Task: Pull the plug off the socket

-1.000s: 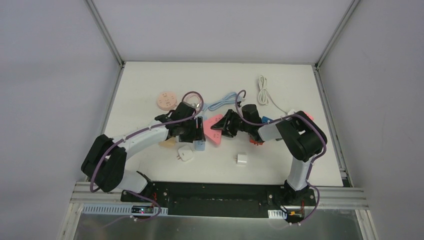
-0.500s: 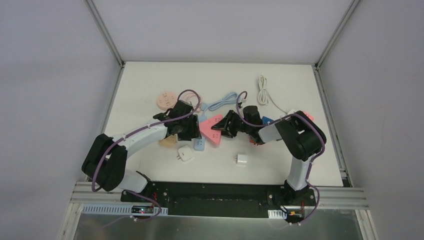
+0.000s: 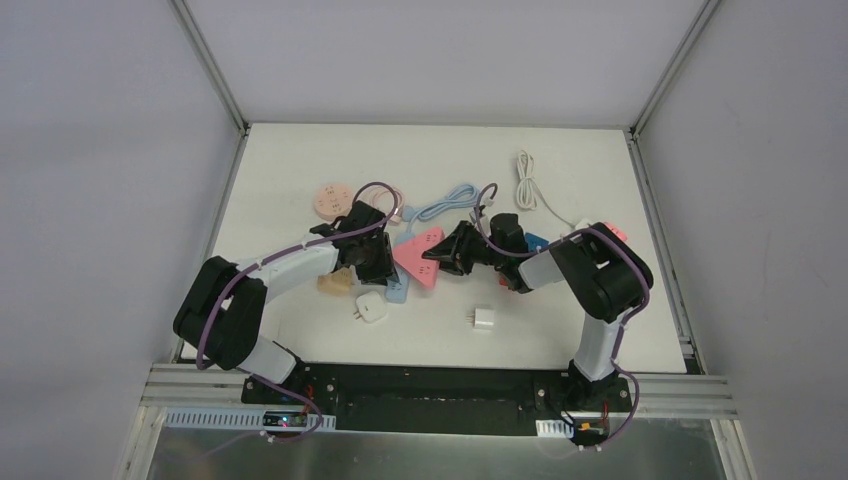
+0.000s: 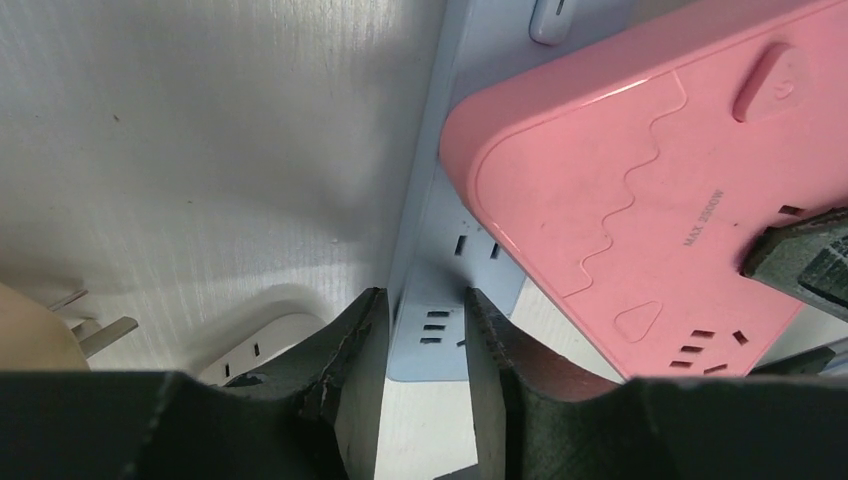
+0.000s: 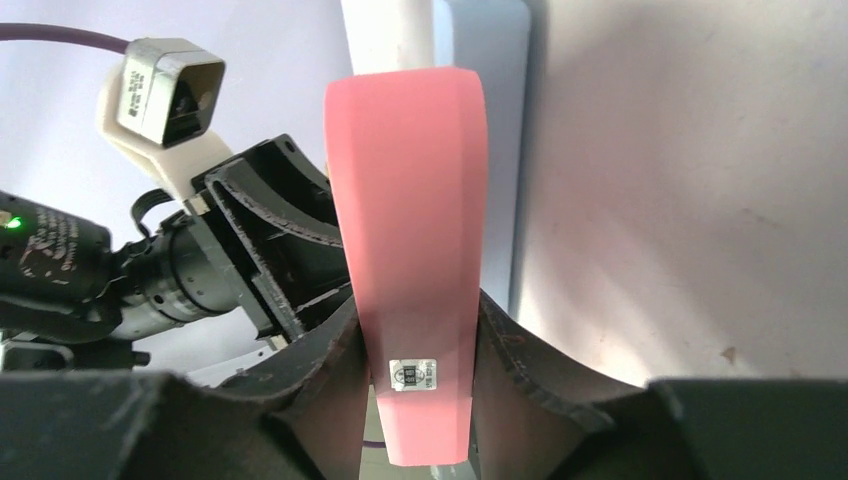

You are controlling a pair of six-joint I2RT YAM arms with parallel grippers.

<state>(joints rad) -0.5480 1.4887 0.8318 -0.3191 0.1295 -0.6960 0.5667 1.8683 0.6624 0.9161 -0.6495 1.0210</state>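
A pink triangular socket (image 3: 420,258) lies mid-table, partly over a light blue power strip (image 3: 398,288). My right gripper (image 3: 452,254) is shut on the pink socket's edge (image 5: 410,200), with one finger on each face. My left gripper (image 3: 381,270) is closing just above the end of the blue strip (image 4: 440,320). The pink socket (image 4: 620,200) covers the strip's far part. A white piece (image 4: 555,15) sits on the strip at the top edge of the left wrist view. I cannot tell whether it is a plug.
Two loose white plugs (image 3: 371,309) (image 3: 484,320) lie near the front. A peach piece (image 3: 335,283) sits under the left arm. A round pink socket (image 3: 332,199), a light blue cable (image 3: 440,205) and a white cable (image 3: 530,185) lie farther back.
My left gripper has shifted a little left and back along the blue strip, and the arm has swung right. The pink socket has moved slightly left with my right gripper.
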